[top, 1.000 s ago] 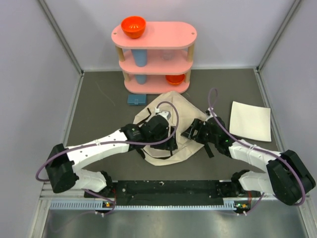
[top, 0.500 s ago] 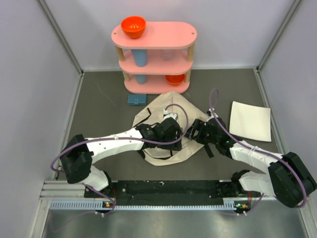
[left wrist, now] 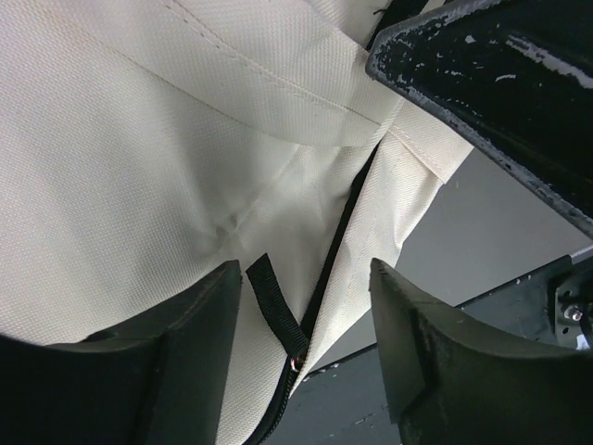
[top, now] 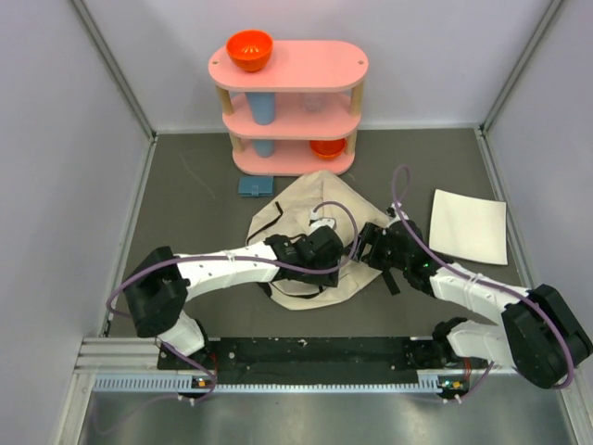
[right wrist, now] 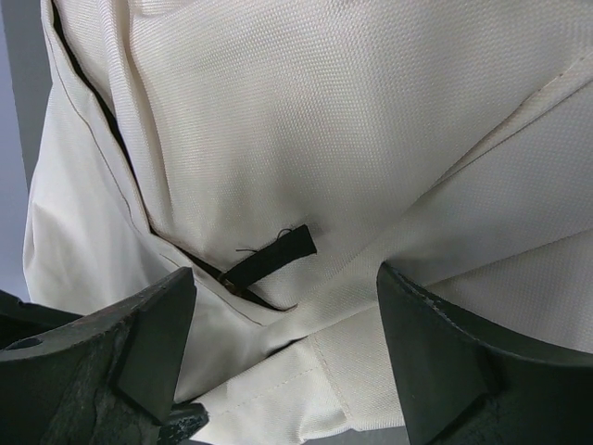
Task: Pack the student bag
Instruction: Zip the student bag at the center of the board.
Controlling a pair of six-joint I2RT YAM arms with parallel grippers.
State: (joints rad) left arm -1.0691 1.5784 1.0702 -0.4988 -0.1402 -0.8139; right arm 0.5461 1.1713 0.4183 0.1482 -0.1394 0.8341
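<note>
The student bag (top: pixel 308 197) lies flat on the dark table, cream canvas with black zippers. My left gripper (top: pixel 328 248) hovers over its right-hand part, next to my right gripper (top: pixel 367 247). In the left wrist view the bag (left wrist: pixel 139 139) fills much of the frame. A black zipper pull strap (left wrist: pixel 274 311) lies between the open left gripper (left wrist: pixel 306 324) fingers, touching neither. In the right wrist view another black zipper pull (right wrist: pixel 274 256) sits on the bag (right wrist: pixel 324 111) just beyond the open right gripper (right wrist: pixel 287 320). Neither gripper holds anything.
A pink three-tier shelf (top: pixel 289 107) stands at the back with an orange bowl (top: pixel 249 49) on top, a blue cup (top: pixel 262 107) and another orange bowl (top: pixel 326 146) lower down. A small blue box (top: pixel 255 185) lies before it. A flat white sheet (top: pixel 469 225) rests at right.
My left arm has moved slightly rightward and down, its gripper staying close to the right one, and its jaws have narrowed slightly. The right arm has hardly moved.
</note>
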